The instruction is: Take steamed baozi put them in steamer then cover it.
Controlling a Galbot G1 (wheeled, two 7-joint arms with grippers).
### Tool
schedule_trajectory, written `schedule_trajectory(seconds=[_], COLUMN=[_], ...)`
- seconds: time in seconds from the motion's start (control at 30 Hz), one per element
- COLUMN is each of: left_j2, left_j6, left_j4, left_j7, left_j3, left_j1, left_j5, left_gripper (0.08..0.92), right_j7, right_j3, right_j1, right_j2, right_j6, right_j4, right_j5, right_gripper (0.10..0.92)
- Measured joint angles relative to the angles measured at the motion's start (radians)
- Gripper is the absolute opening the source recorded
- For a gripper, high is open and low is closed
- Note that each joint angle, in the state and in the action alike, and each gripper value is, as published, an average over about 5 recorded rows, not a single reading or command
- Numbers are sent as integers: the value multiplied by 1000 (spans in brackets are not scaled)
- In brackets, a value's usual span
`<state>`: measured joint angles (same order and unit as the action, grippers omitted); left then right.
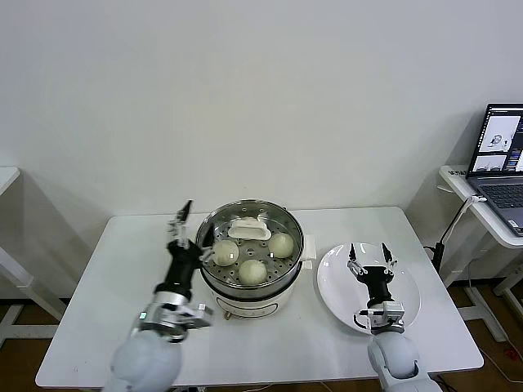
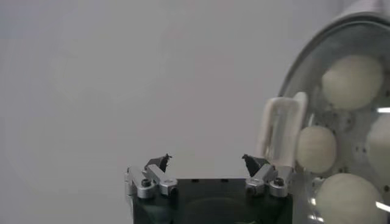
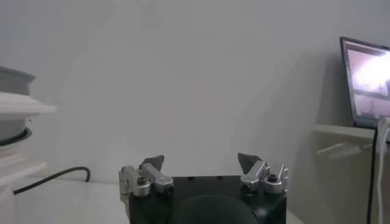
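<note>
You see the steel steamer (image 1: 249,287) at table centre, glass cover (image 1: 250,232) seated on it, cream-white baozi (image 1: 252,271) inside at 3, 6 and 9 o'clock.

Steamer (image 1: 250,273) sits mid-surface (image 1: 106,269), cover (image 1: 249,245) on top of it, baozi (image 1: 254,271) inside on the tray. Plate (image 1: 409,282) just right of the steamer, close beside its right handle. Left gripper (image 1: 189,227) just left of the steamer. Right gripper (image 1: 369,255) over the plate. Laptop (image 1: 500,163) on a separate side table (image 1: 458,181), far right and behind.
</note>
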<state>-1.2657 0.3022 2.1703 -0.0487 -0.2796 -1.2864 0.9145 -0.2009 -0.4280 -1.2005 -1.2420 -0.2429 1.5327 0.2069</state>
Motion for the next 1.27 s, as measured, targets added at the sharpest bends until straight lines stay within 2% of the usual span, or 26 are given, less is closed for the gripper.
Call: schedule_trajectory(seconds=[0.2, 0.5, 0.8, 1.27], left_j2=[35, 41, 27, 14], left_j6=[-163, -356, -472, -558], left_j4=[-106, -291, -379, -443], left_j7=[35, -8, -25, -34], left_j3=[-170, -303, -362, -383], left_j1=[-48, -94, -120, -132], left_j5=[-391, -805, -958, -1006], left_gripper=[823, 823, 823, 823], right_j7=[1, 6, 6, 8], right_j3=[-7, -9, -11, -9], right_j1=[-35, -74, -99, -122], right_j2=[17, 28, 25, 13], right_j6=[29, 58, 83, 91], right_j4=[47, 91, 113, 132], right_j5=[44, 77, 77, 66], right_gripper=[823, 823, 823, 823])
